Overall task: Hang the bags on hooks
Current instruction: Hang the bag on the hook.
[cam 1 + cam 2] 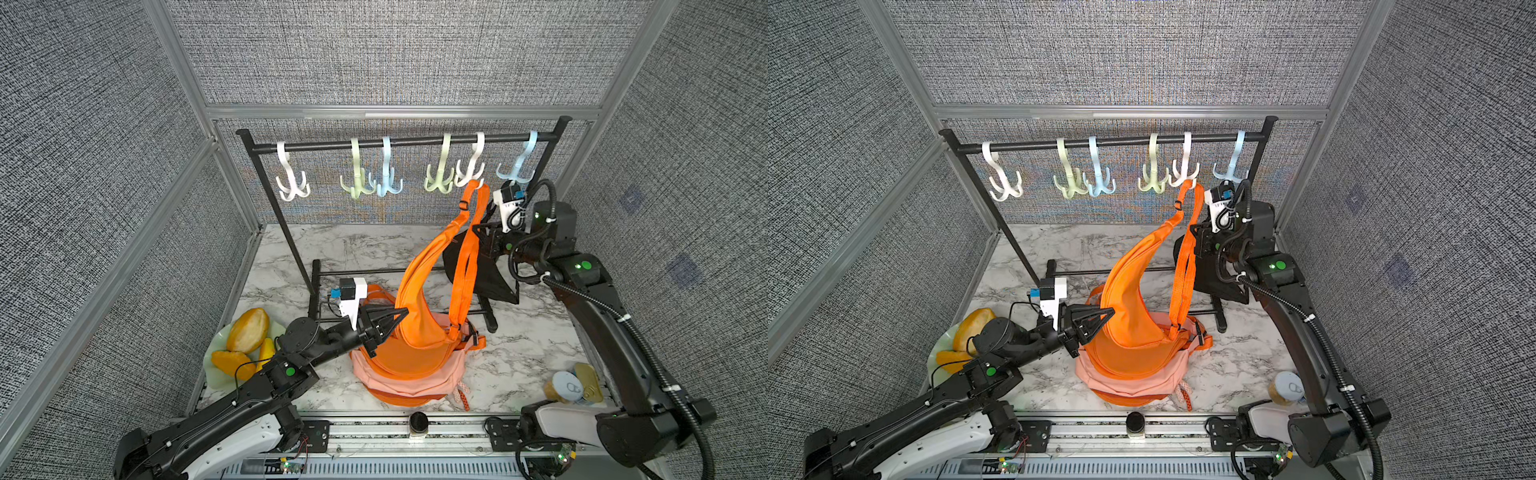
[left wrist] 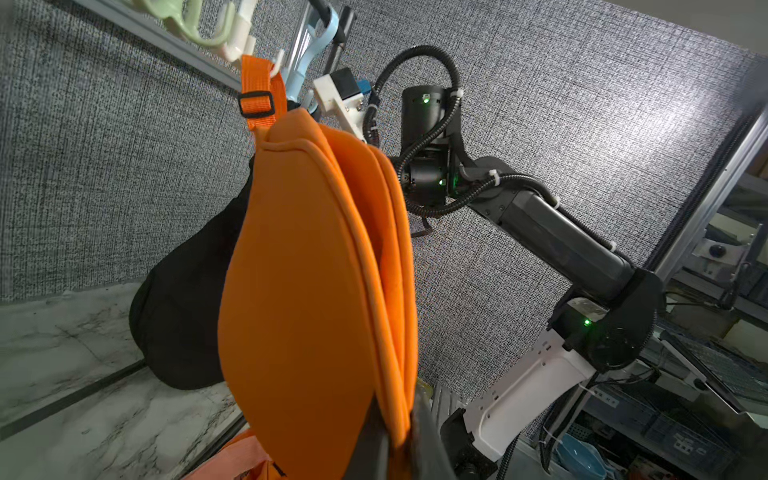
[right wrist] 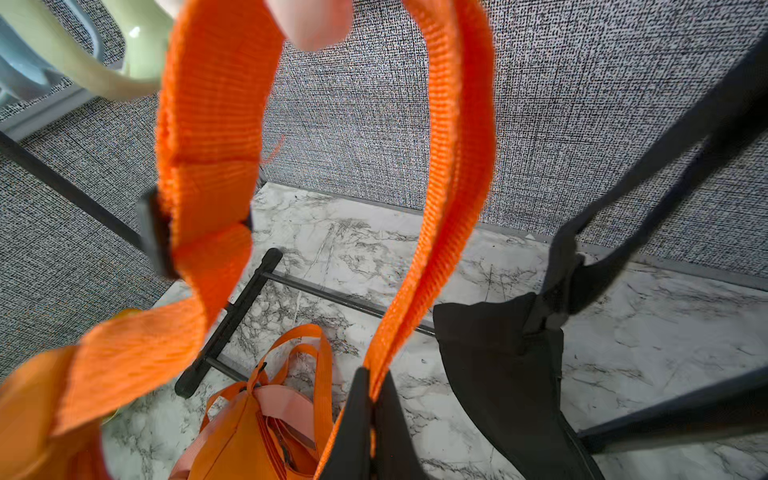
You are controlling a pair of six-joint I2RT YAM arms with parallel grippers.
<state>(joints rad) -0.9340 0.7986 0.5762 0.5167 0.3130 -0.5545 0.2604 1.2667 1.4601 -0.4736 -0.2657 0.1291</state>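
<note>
An orange crescent bag hangs stretched above the table. The top of its orange strap loops over a prong of the white hook on the black rail. My left gripper is shut on the bag's lower piped edge. A little below the hook, my right gripper is shut on one run of the strap.
The black rack carries several more hooks to the left and a light-blue one at the right. Behind my right gripper hangs a black bag. A pink-orange backpack, a fruit plate and cans are on the table.
</note>
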